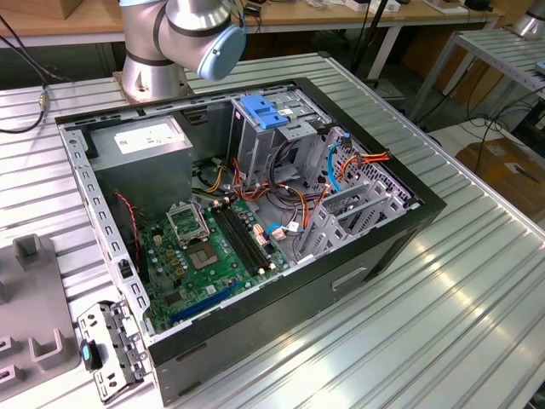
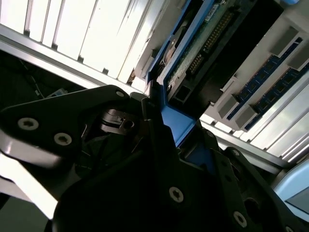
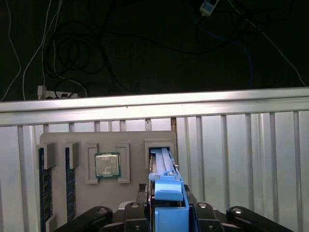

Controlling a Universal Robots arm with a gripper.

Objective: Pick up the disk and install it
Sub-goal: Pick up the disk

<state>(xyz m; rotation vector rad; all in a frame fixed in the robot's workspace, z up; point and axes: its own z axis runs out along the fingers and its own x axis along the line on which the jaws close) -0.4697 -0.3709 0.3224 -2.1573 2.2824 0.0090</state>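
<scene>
Where the disk [image 3: 161, 162] stands on edge in a slot of the grey tray [image 3: 130, 140], the gripper [image 3: 166, 195] sits over it, fingers [image 3: 144, 194] narrowed onto the blue carrier rail from both sides, pressed to it. Disk's lower end is in the tray slot, not lifted clear as far as can be judged. In the second wrist view the green circuit-board face of the disk [image 2: 203, 43] shows, framed in blue, with the black gripper [image 2: 159, 116] body against its end. Same tray: processor chip [image 3: 107, 166] in the recess just beside the disk slot; memory modules [image 3: 43, 183] at the tray's far side from the disk. Tray lies on the ribbed metal table [image 3: 231, 145]. In the exterior view, the open computer case [image 1: 255, 213] stands on the table beside the tray.
</scene>
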